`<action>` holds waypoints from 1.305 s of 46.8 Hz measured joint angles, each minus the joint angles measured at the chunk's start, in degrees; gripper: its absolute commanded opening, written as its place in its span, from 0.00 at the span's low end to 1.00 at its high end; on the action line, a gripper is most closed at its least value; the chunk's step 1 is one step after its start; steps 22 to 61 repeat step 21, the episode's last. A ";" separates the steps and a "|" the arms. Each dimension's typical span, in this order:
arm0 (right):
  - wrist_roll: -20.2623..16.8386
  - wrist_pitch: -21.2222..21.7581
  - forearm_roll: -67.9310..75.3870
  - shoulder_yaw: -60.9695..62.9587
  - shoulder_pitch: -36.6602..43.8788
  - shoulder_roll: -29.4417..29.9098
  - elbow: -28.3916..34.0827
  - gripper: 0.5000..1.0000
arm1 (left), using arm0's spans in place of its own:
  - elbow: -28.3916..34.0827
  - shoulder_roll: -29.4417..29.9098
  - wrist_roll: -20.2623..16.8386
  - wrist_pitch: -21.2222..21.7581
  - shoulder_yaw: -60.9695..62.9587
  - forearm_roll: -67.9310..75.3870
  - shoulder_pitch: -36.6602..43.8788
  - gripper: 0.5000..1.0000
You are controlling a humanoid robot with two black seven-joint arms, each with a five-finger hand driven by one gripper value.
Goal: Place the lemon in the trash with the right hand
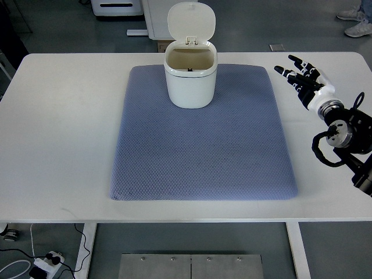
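A white trash bin (190, 75) with its lid (191, 21) flipped open stands upright at the far middle of a blue-grey mat (200, 139). I see no lemon on the table or the mat; the inside of the bin is mostly dark and I cannot tell what is in it. My right hand (301, 74) hovers over the bare table to the right of the mat, fingers spread and empty, well clear of the bin. The left arm is out of view.
The white table (64, 128) runs to the left and right edges of the view. A person's shoes (357, 23) show on the floor at the far right. White cabinets (139, 9) stand beyond the table's far edge.
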 measured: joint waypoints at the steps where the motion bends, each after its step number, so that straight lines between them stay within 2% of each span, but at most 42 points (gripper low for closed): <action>1: 0.00 0.40 0.00 0.25 0.06 0.73 -1.03 1.00 | -0.01 0.00 -0.02 0.00 0.00 0.00 0.02 1.00; 6: -0.03 1.47 0.00 2.95 0.32 3.92 -5.33 1.00 | 0.00 0.00 0.00 0.00 0.00 0.00 -0.01 1.00; 10: -0.02 2.50 0.00 4.48 0.37 4.51 -6.35 1.00 | 0.00 0.00 0.00 0.00 -0.01 0.01 -0.03 1.00; 61: 0.01 3.52 -0.01 4.67 0.38 4.21 -6.73 1.00 | 0.02 0.00 -0.01 0.00 0.00 0.01 -0.04 1.00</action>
